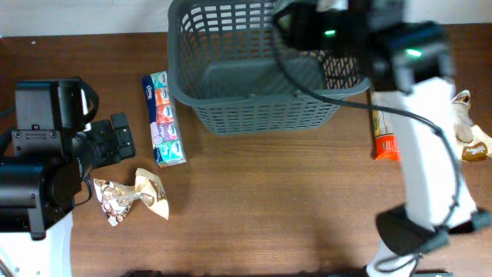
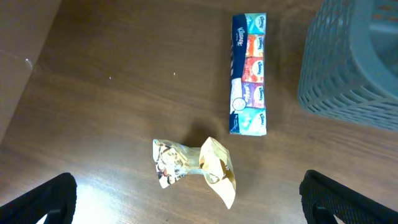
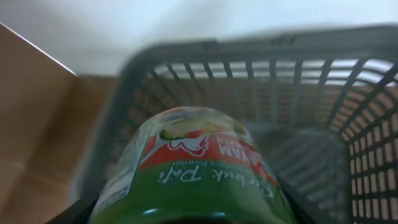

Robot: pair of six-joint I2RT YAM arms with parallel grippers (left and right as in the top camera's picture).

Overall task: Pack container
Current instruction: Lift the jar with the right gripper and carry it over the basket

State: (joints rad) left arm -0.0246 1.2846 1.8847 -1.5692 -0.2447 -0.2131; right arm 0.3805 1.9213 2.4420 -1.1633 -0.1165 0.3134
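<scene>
Wooden table [image 1: 307,200]; right end effector [image 1: 298,25] holds green jar [image 3: 193,177] over container [image 1: 261,115].

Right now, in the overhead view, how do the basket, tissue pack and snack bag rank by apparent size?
1. Basket, by far the largest.
2. Tissue pack and snack bag: about alike; the pack is longer, the bag wider, so I leave them unranked.
</scene>
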